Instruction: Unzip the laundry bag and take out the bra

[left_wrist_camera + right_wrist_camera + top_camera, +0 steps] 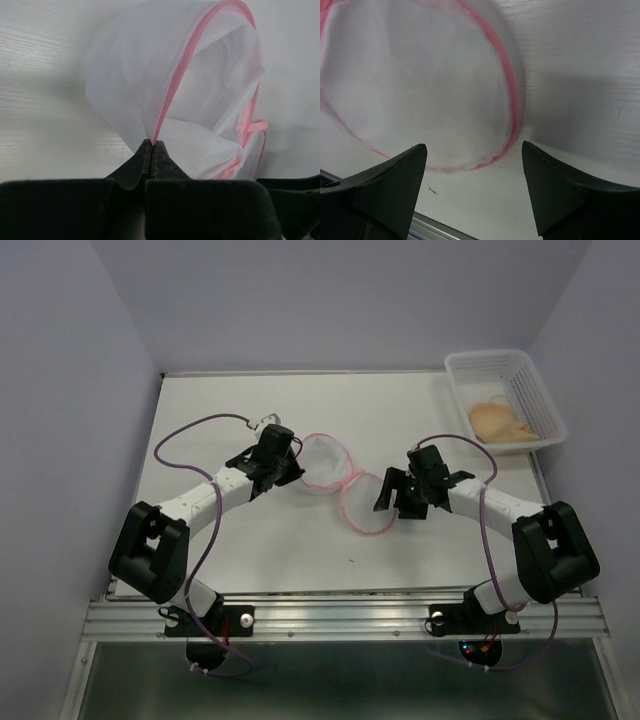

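Note:
The laundry bag (326,464) of white mesh with pink trim lies unzipped at mid table, its flat round flap (366,508) spread toward the right. My left gripper (283,466) is shut on the bag's pink trim at its left edge; the left wrist view shows the jaws (152,143) pinched together on the pink seam of the bag (145,75). My right gripper (392,502) is open and empty just above the flap's right rim; the flap (420,85) lies beyond the fingertips (474,145). The beige-peach bra (501,421) lies in the white basket, away from the bag.
The white plastic lattice basket (456,366) stands at the back right corner of the table. Grey walls close the left, back and right sides. A metal rail (340,615) runs along the near edge.

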Controlling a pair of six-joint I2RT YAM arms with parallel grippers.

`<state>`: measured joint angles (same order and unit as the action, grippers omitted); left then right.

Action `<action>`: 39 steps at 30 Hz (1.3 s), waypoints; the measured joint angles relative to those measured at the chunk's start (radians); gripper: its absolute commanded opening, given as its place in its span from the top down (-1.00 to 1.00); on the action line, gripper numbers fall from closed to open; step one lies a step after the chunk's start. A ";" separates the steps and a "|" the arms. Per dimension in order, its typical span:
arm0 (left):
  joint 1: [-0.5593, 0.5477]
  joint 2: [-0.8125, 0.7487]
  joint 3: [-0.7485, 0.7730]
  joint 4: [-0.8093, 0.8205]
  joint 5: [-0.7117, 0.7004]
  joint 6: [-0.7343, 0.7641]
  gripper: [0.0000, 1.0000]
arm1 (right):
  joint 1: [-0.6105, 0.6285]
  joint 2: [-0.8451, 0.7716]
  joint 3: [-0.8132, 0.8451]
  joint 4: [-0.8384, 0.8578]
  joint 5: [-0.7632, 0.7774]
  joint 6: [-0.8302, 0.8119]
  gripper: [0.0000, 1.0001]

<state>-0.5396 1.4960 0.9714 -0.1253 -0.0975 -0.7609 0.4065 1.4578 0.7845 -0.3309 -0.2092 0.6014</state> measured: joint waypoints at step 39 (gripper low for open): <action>-0.038 -0.021 -0.048 0.176 0.068 0.002 1.00 | 0.008 0.006 0.497 -0.345 0.359 -0.148 0.99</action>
<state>-0.5774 1.4750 0.9234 0.0509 -0.0299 -0.7593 0.4141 1.4643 1.2812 -0.6762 0.1497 0.4534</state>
